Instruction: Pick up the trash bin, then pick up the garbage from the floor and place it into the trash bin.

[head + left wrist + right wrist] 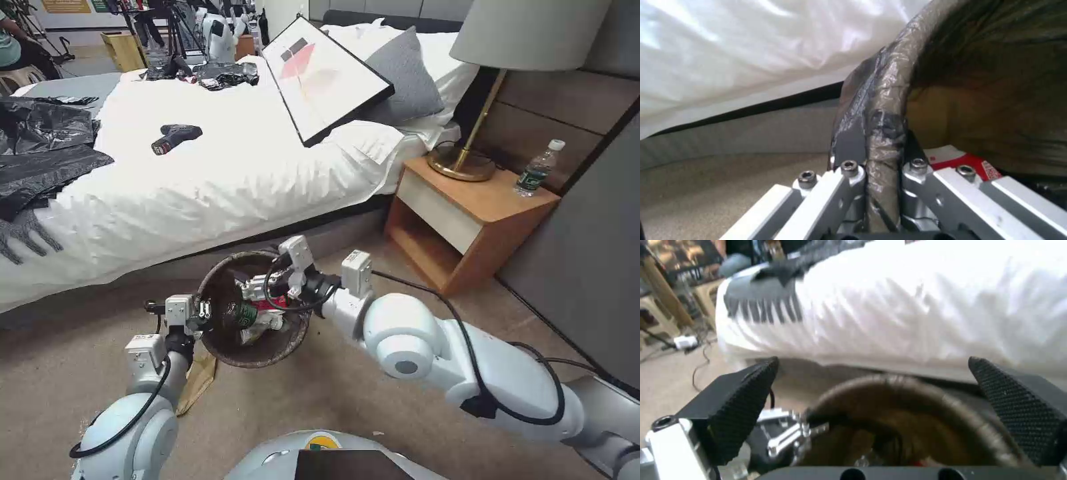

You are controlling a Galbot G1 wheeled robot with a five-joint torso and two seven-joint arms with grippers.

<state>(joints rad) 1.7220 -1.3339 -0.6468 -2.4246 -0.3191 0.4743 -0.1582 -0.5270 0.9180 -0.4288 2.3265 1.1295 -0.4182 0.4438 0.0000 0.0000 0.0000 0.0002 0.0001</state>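
**Bin held at the rim, right gripper spread above its mouth**

Low in the head view, left of centre, the left gripper [200, 311] is clamped on the rim of the trash bin [227, 353], a small round bin lined with a dark brown plastic bag folded over its edge. The left wrist view confirms it: the metal fingers [853, 173] pinch the bag-wrapped rim [882, 133] from both sides. The bin hangs tilted at the frame's lower centre, above the beige carpet [333, 393] beside the white-sheeted bed [233, 173].

Inside the bin lie a green-labelled plastic bottle [245, 313] and a red-and-white snack wrapper [270, 305]. A crumpled brown paper bag [197, 381] lies on the carpet just under the bin, at lower left.

The right gripper [257, 290] sits over the bin's mouth at centre; its black textured pads [744, 400] stand wide apart with nothing between them.

The step in hand looks like the drop into the bin, apparently just made. The next move likely calls for lifting the right arm away and reaching down for the paper bag while the left grip stays firm.
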